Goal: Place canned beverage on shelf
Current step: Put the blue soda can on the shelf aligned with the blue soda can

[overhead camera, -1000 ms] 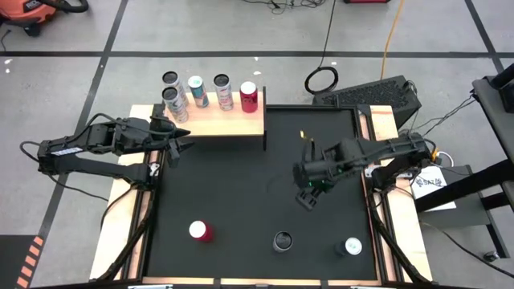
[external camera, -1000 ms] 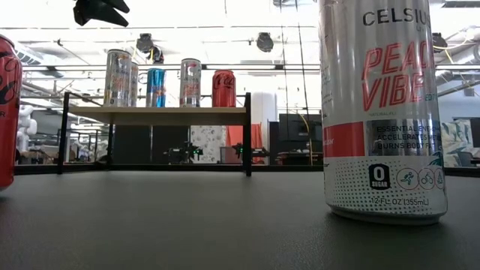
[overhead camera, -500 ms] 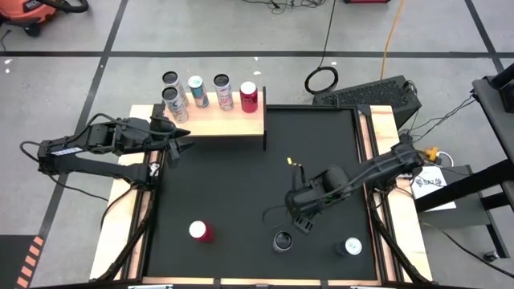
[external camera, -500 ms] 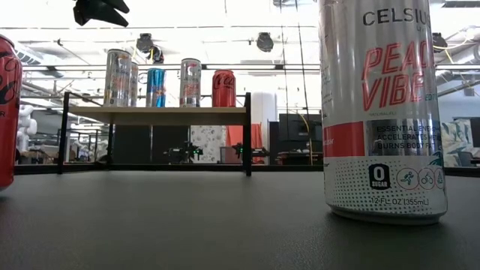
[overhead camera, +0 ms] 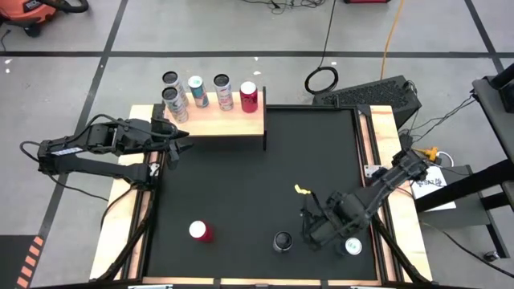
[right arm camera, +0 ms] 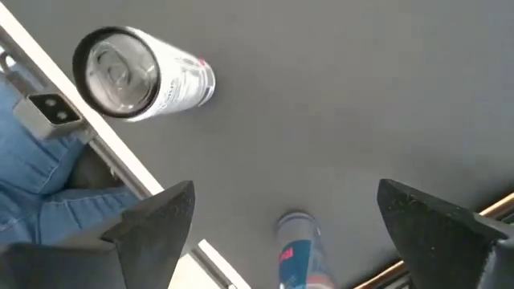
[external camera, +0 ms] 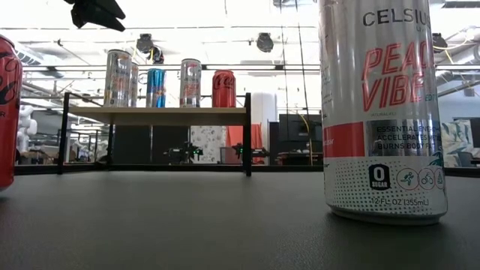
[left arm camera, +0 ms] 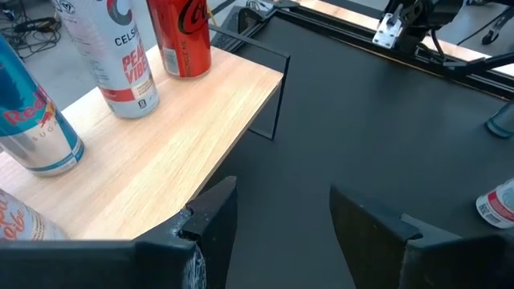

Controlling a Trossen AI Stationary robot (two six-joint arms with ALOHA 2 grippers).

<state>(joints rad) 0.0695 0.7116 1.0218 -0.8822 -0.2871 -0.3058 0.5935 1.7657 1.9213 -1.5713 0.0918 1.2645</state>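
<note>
The shelf [overhead camera: 217, 120] is a pale, smooth-grained wood board on thin black legs at the far left corner of the matte black table [overhead camera: 257, 177]; 5 upright cans crowd its far edge, including a red can [overhead camera: 249, 97] at its right end, leaving the near strip of board bare. The left gripper [overhead camera: 181, 147] hangs open and empty just beside the shelf's near-left edge. The right gripper [overhead camera: 315, 233] hovers low near the table's front edge, fingers spread wide, holding nothing, between a dark-topped can [overhead camera: 282, 242] and a silver can [overhead camera: 352, 247]. Both stand upright, long axis vertical. A red-sided can [overhead camera: 199, 232] stands apart, front left. The table's middle lies open.
</note>
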